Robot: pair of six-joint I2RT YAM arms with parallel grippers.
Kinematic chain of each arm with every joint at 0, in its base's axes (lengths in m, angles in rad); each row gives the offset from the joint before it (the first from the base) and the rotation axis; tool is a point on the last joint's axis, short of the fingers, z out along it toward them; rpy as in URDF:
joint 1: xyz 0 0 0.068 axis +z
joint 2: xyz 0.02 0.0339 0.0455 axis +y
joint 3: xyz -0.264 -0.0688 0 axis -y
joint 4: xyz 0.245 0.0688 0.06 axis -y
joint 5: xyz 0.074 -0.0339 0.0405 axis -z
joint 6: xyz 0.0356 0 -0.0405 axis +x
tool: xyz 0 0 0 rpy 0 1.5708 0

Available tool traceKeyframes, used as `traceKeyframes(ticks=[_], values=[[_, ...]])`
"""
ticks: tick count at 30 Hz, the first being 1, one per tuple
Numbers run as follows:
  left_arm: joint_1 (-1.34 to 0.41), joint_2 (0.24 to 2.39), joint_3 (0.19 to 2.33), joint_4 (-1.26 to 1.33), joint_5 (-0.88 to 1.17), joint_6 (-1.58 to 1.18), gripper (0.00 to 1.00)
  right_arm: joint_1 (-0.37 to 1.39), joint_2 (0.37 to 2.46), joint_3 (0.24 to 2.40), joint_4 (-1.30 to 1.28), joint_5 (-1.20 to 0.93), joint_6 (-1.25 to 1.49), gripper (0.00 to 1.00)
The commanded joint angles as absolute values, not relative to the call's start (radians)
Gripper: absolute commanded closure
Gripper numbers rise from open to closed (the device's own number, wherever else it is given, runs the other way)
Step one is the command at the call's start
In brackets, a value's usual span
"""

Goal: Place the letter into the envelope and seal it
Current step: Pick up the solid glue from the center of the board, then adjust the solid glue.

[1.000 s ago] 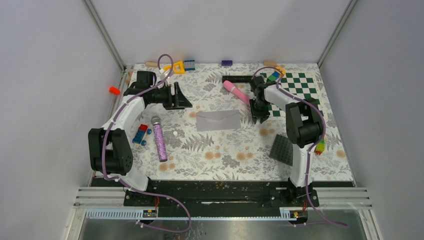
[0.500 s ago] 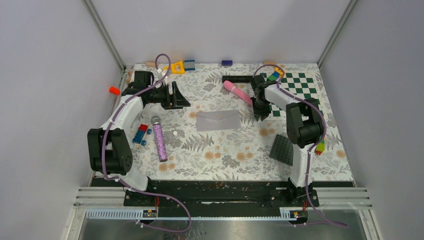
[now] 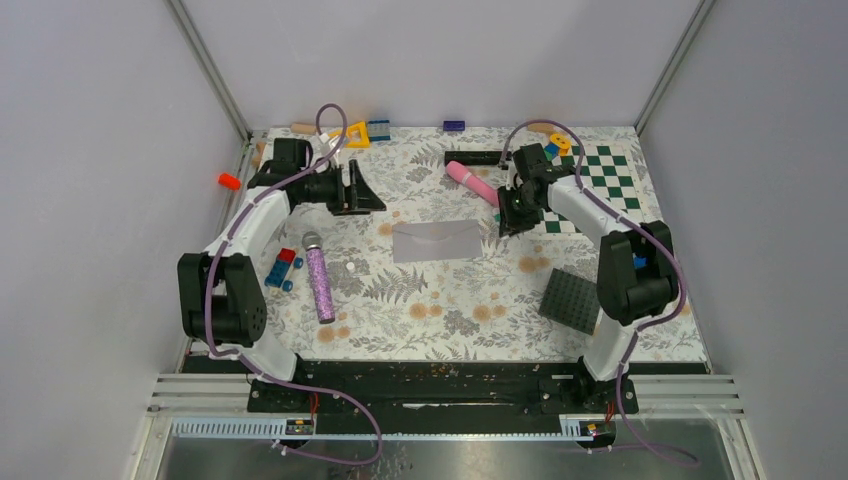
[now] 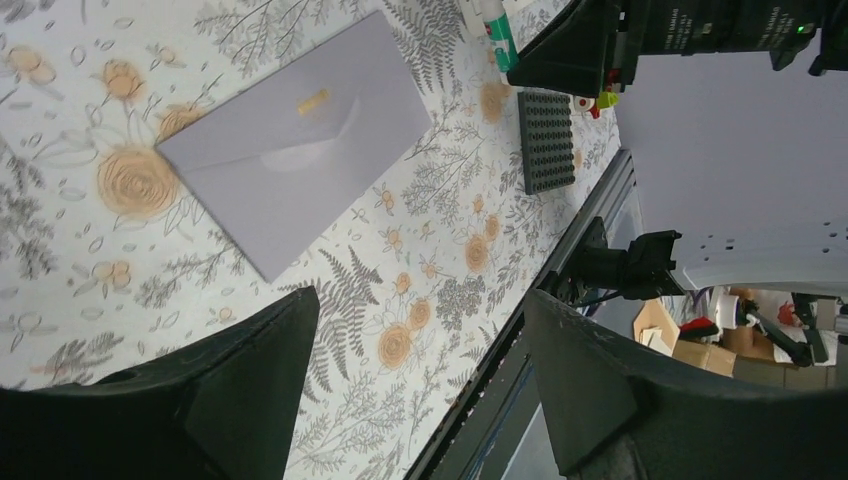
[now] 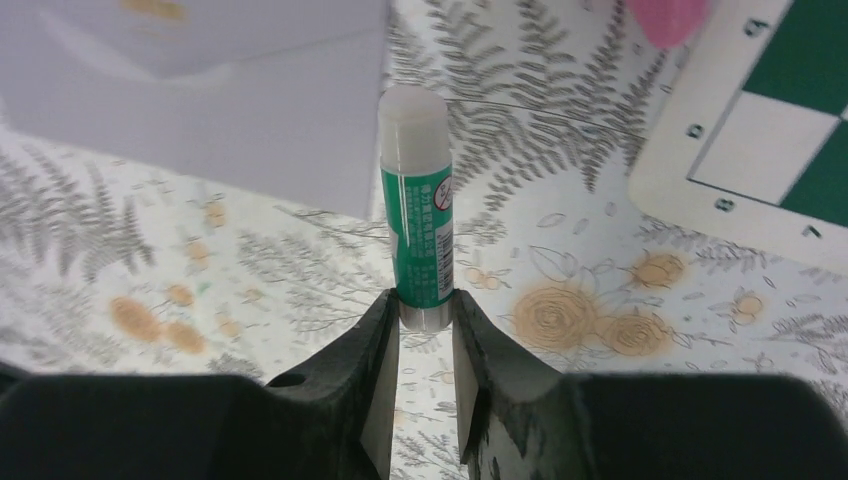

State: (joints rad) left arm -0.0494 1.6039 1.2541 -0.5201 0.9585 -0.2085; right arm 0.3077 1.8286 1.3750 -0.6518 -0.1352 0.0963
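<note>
Finds envelope (image 3: 437, 240) flat on table (image 3: 450, 305), near the middle, flap folded down. Shows no letter anywhere; maybe inside, cannot tell. Pinches glue stick (image 5: 417, 200) low on its barrel in right gripper (image 5: 425, 325), cap near envelope's right edge. Holds left gripper (image 4: 420, 340) spread and empty, left of envelope. Likely handles as thin, light, floppy paper and slides easily; best pinned flat, then pinched at an edge or the flap tip.

Table (image 3: 440, 300) lies free before the envelope (image 3: 437, 240); glue stick (image 5: 417, 200) apparently crowds its right edge.
</note>
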Motion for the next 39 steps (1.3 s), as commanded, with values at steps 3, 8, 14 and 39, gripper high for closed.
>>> traceKeyframes(ticks=[3,8,14,39], values=[[-0.142,1.671,1.381,-0.409,1.005,-0.18,0.19,0.313,1.737,1.371,-0.602,-0.457,0.039,0.92],[-0.198,1.746,1.478,-0.382,1.052,-0.181,0.17,0.326,1.7,1.393,-0.616,-0.598,0.018,0.93],[-0.276,1.793,1.53,-0.386,1.102,-0.089,0.02,0.354,1.644,1.418,-0.687,-0.707,-0.07,0.93],[-0.472,1.75,1.573,-0.68,1.329,0.192,0.05,0.482,1.456,1.381,-0.843,-0.756,-0.31,0.93]])
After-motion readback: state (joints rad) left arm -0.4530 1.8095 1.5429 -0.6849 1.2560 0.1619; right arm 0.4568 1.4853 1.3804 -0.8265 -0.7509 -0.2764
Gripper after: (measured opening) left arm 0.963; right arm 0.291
